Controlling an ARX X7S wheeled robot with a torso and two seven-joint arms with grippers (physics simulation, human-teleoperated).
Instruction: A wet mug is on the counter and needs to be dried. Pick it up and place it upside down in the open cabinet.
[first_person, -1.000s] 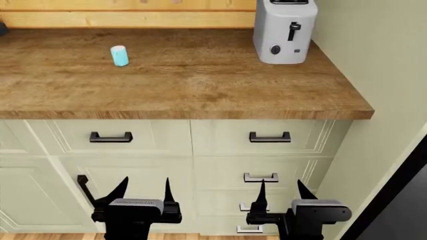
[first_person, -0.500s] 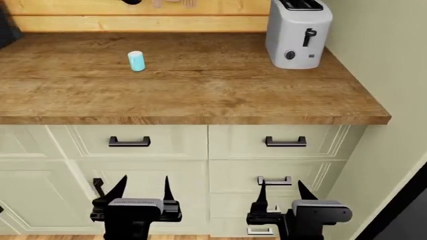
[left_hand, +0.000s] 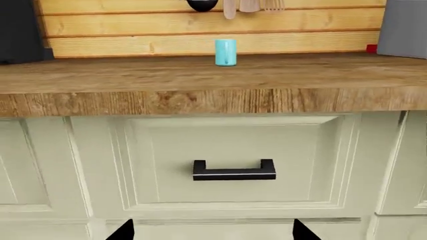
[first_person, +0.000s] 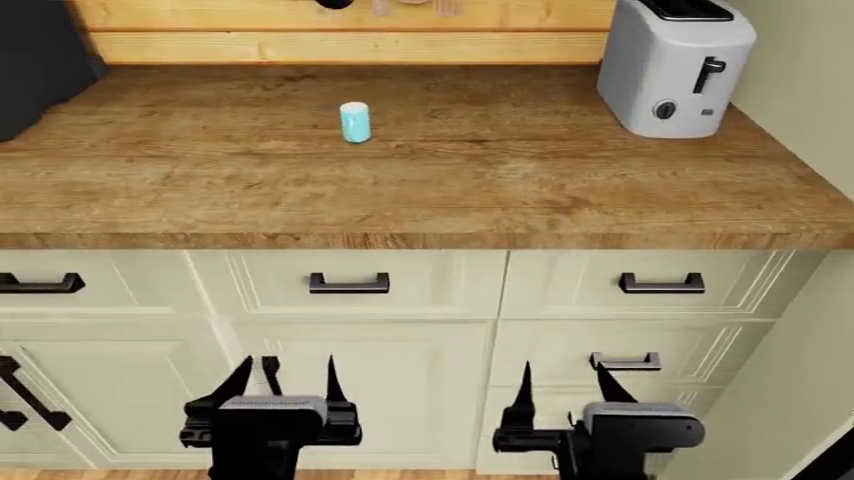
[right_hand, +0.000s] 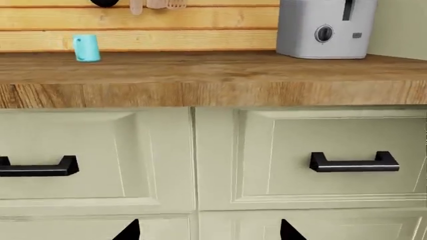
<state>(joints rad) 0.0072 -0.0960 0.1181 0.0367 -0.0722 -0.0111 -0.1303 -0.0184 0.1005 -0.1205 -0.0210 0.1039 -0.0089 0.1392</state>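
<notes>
The mug (first_person: 355, 122) stands upright on the bench (first_person: 441, 190), well above and ahead of the left claw (first_person: 280, 375), almost in line with it, and up and off to the left of the right claw (first_person: 561, 380). Both claws hang low in front of the cabinet drawers, jaws spread and grasping nothing, well apart from the mug. The step in hand looks like the approach: my judgement is that the left claw is the better placed, so it should rise clear of the thick bench edge before reaching forward, then close on the mug's body from the side, leaving room to turn it over later. The handle's side cannot be made out from the head view; the right wrist view hints at it. Farther right, well beyond the right claw, stands the toaster (first_person: 674, 68). No brand, label or writing can be read on the mug, toaster or drawers.
</notes>
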